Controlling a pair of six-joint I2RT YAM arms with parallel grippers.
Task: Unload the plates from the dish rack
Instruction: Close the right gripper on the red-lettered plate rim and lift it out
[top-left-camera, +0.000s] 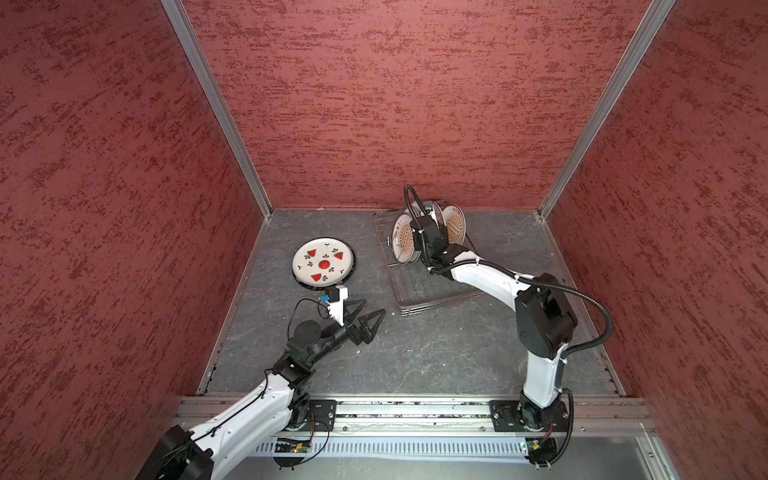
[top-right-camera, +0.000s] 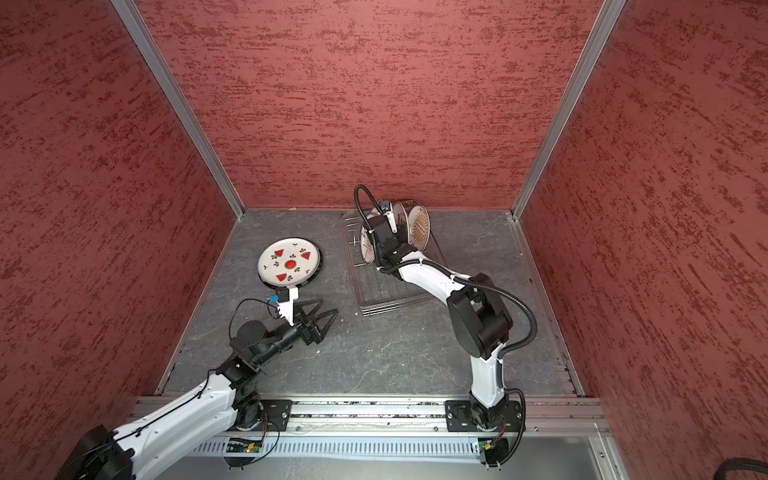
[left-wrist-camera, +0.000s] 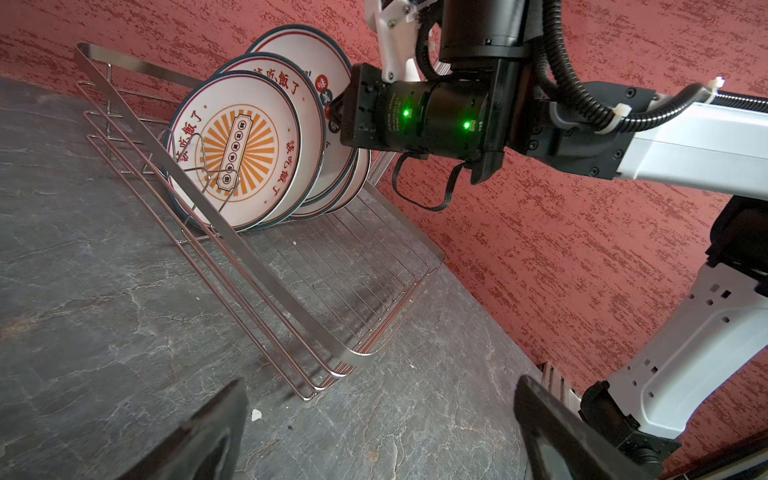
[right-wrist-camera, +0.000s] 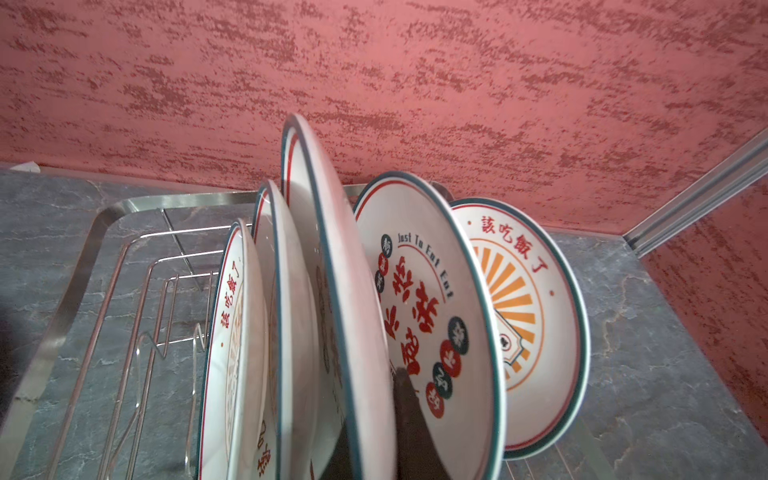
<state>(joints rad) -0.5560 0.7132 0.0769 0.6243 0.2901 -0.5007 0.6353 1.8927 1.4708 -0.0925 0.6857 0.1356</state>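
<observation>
My right gripper (left-wrist-camera: 335, 113) is closed narrow on the rim of a teal-rimmed plate (right-wrist-camera: 332, 257). This plate stands higher than the four neighbouring plates (right-wrist-camera: 419, 299) at the far end of the dish rack (top-left-camera: 432, 300). My left gripper (top-left-camera: 372, 308) is spread wide and empty, near the watermelon plate (top-left-camera: 323, 262), which lies flat at left.

Lettered plate (right-wrist-camera: 419, 299), mid-row: "Just To Eat Eat" in dark print; big red characters beneath, too slanted to read. Right sunburst plate (right-wrist-camera: 536, 311): red 該吃飯了 above the rays. Left sunburst plate (left-wrist-camera: 241, 149): same 該吃飯了, printed twice; small characters on centre label unreadable.
</observation>
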